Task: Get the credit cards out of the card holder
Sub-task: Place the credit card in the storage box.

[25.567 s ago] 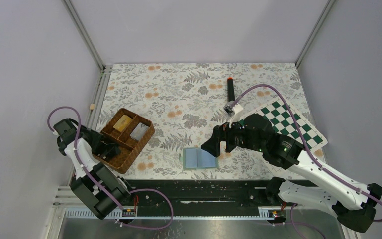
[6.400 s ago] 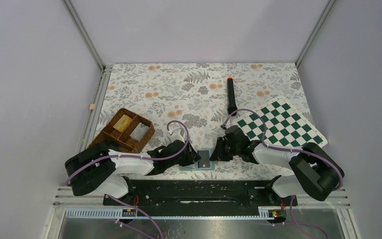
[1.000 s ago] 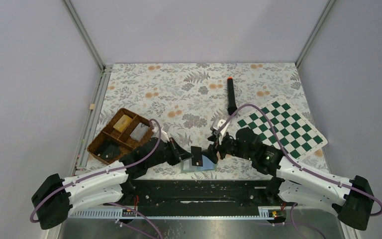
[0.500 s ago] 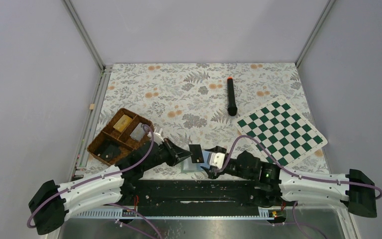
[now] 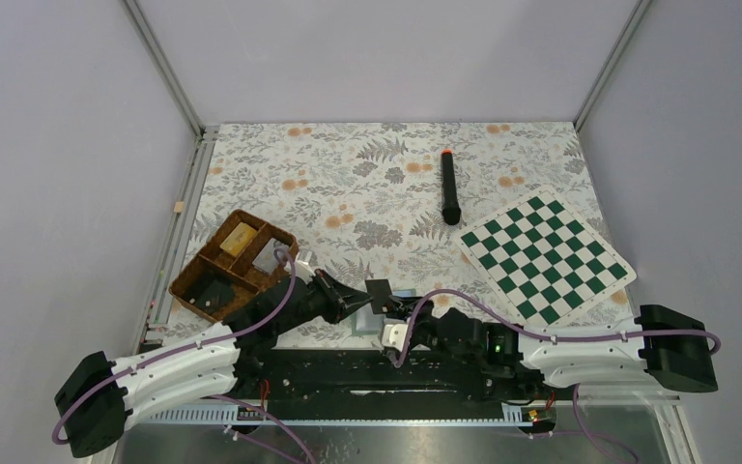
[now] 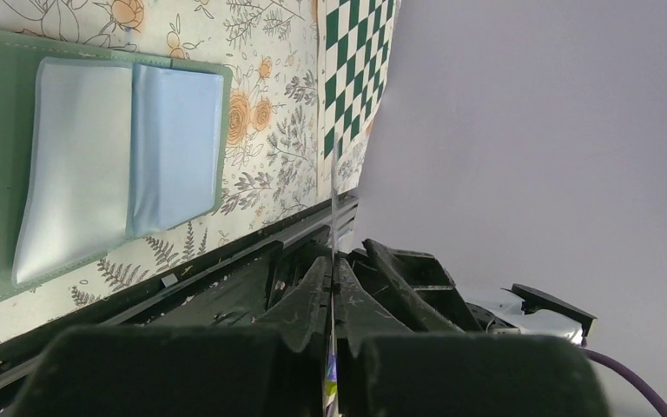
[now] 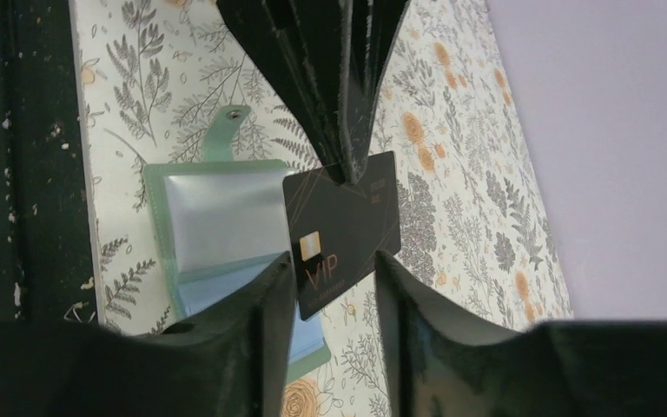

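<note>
The card holder lies open on the floral table, its pale blue panels facing up. In the top view the arms hide most of it. My left gripper is shut on one of the credit cards, black with a gold chip and "VIP" on it, and holds it up above the holder's middle. In the left wrist view that card shows edge-on between the fingers. My right gripper comes from the near edge. It is open, with a finger on either side of the card's lower end.
A brown wicker tray at the left holds a tan block and a grey card. A green-and-white chessboard lies at the right, a black marker with an orange tip behind it. A black rail runs along the near edge.
My right arm has swung down to the near edge and brought its gripper under the held card, with its jaws narrower than before. My left gripper has come over from the tray and taken hold of the card.
</note>
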Motion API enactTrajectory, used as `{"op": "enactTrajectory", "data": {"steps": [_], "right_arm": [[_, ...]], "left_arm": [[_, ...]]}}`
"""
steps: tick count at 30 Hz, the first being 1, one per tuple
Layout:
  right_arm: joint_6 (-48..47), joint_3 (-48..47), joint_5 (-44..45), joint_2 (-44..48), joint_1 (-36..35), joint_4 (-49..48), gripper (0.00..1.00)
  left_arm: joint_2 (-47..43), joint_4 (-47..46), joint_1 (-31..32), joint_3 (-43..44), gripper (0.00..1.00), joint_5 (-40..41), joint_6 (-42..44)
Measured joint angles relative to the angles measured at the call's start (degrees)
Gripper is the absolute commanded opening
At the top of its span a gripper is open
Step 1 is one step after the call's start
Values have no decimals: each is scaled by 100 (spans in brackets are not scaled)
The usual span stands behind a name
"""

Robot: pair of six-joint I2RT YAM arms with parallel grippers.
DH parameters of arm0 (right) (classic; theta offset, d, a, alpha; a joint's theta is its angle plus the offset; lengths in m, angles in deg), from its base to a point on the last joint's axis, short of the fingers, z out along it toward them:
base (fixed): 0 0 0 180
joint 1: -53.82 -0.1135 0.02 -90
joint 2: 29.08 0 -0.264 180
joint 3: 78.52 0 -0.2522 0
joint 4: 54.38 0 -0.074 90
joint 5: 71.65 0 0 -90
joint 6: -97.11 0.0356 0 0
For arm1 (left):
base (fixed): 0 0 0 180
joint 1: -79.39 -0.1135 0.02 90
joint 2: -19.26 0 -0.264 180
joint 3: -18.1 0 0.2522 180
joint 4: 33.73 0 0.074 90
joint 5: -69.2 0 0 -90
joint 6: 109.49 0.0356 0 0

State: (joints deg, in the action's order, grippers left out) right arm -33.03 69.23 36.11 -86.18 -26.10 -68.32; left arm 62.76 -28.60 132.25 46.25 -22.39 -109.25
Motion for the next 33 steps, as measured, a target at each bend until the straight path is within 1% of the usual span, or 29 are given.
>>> {"op": "enactTrajectory", "data": {"steps": [5, 6, 10, 11, 12, 15, 16, 17, 20, 22, 27, 28, 29, 33], "right_arm": [[-136, 0, 138, -52, -101, -260, 4], [-155, 0, 157, -68, -111, -282, 0], [-177, 0, 243, -116, -125, -334, 0], [-160, 0, 267, -127, -131, -350, 0], [-125, 0, 295, -129, -133, -363, 0], [188, -28, 551, -136, -142, -402, 0], [372, -68, 675, -136, -142, -358, 0], [546, -127, 765, -133, -142, -278, 0], [1237, -310, 885, -9, -81, 48, 0], [1906, -407, 640, 258, 114, 382, 0], [3786, -741, -636, 866, 1491, 1196, 0], [4297, -863, -1021, 964, 1727, 1440, 0], [4415, -894, -1119, 984, 1843, 1499, 0], [5449, -1073, -1963, 1161, 2162, 1934, 0]], "left_arm": [[11, -57, -7, -4, 0, 33, -122], [11, -122, -15, -24, 0, 37, -164], [28, -214, -33, -92, 5, 24, -289], [39, -229, -35, -92, 9, 24, -293], [48, -236, -39, -92, 15, 22, -297], [44, -186, -37, -59, 39, 0, -129], [33, -114, -37, -15, 44, -2, -17], [0, -13, -37, 57, 47, 7, 138], [-258, 343, -35, 258, 50, 125, 678], [-529, 531, -37, 356, 51, 278, 1104], [-1266, 1058, -39, 538, 55, 680, 2179], [-1397, 1200, -39, 581, 55, 739, 2428], [-1502, 1322, -39, 629, 55, 769, 2634], [-1633, 1777, -39, 968, 55, 782, 3333]]}}
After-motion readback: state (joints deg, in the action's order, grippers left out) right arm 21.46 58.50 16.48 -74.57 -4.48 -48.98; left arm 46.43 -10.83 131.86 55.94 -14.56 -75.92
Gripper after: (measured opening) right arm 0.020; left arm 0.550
